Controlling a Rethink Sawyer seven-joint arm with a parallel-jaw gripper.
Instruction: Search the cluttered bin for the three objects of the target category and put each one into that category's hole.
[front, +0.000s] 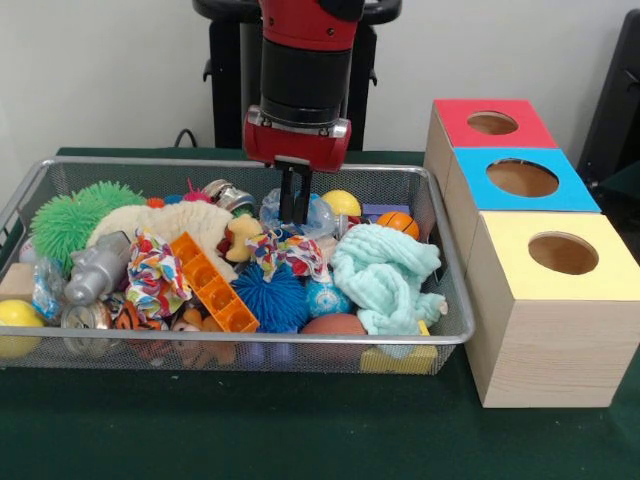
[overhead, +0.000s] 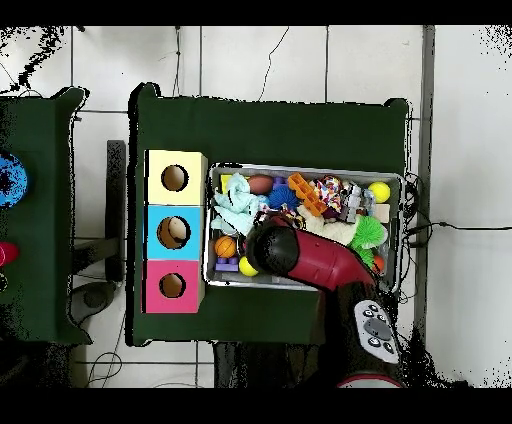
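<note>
Bin (front: 440, 300): silver wire mesh, metal, faintly shiny.
Fabric balls (front: 155, 275), (front: 290, 250): knotted printed cloth strips, frilly, matt.
Muslin cloth (front: 385, 275): pale aqua, crinkled, soft, matt.
Pom balls, green (front: 70, 220) and blue (front: 270, 297): spiky, rubbery.
Orange block (front: 212, 282): ribbed plastic, slightly glossy.
Boxes (front: 545, 350): pale wood grain sides, matt; flat painted tops, one red, one blue, one yellow.
Surface (front: 250, 430): dark green cloth, matt.
Arm shell (front: 300, 25): red, glossy; black band below.
</note>
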